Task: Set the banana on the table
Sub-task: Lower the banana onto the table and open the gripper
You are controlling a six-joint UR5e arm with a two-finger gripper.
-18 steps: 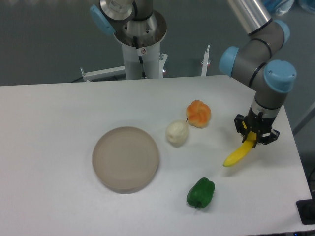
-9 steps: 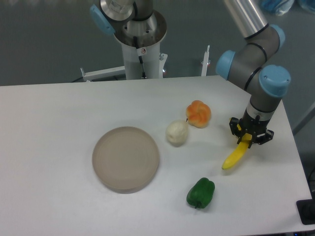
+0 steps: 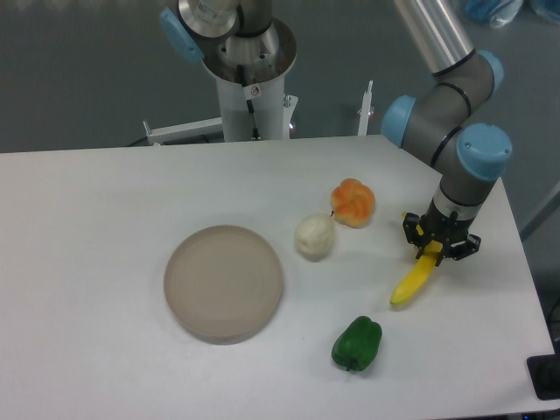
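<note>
The yellow banana point(image 3: 413, 282) hangs tilted over the right side of the white table point(image 3: 105, 219), its lower tip at or just above the surface. My gripper point(image 3: 435, 248) is shut on the banana's upper end. The gripper points straight down from the arm's blue-capped wrist. I cannot tell whether the banana's tip touches the table.
A round grey-beige plate point(image 3: 224, 282) lies left of centre. A white garlic-like bulb point(image 3: 315, 237) and a round orange bread roll sit left of the gripper. A green pepper point(image 3: 357, 343) sits near the front edge, below the banana. The table's right edge is close.
The gripper has moved slightly left and toward the front with the banana still held; the banana's lower tip has shifted left with it.
</note>
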